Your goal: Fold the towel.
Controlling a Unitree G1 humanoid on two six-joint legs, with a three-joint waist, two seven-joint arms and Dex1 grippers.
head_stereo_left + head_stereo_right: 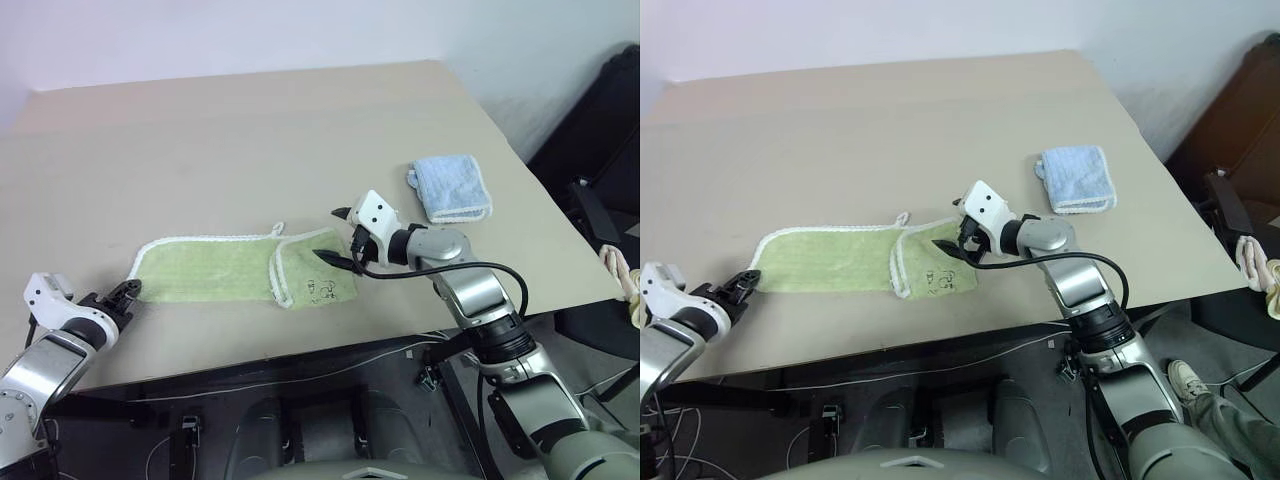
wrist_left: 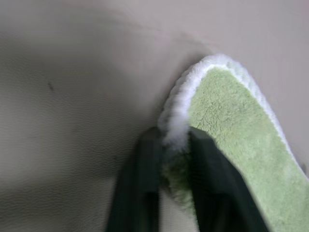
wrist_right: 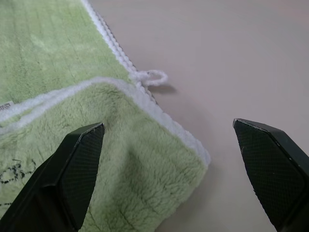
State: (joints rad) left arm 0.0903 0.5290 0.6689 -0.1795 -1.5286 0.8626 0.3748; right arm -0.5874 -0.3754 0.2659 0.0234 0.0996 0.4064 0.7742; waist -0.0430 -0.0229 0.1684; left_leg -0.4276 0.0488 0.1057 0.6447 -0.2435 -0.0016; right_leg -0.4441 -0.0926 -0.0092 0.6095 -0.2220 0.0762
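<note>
The towel point(image 1: 235, 268) lay flat near the front edge of the tabletop point(image 1: 250, 140), stretched left to right, with its right end already folded over onto itself — a small printed mark showed on that flap. A little white loop point(image 3: 153, 76) stuck out from the far edge, right where the fold began.

The left gripper point(image 1: 124, 295) sat at the towel's left end, low to the tabletop. From the left wrist view its two dark fingers point(image 2: 140, 183) were clenched on the rounded white-edged corner, the trim pinched between them and the green pile spilling out beyond.

The right gripper point(image 1: 340, 237) hung over the folded right end with its fingers spread wide and grasping nothing. From its own wrist view one finger point(image 3: 79, 159) stood above the green flap, the other point(image 3: 270, 164) above bare tabletop past the towel's edge — the flap's corner lay between the two, apart from both.

A smaller blue towel point(image 1: 450, 187) lay folded well off to the right, nearer the tabletop's right edge, clear of both arms.
</note>
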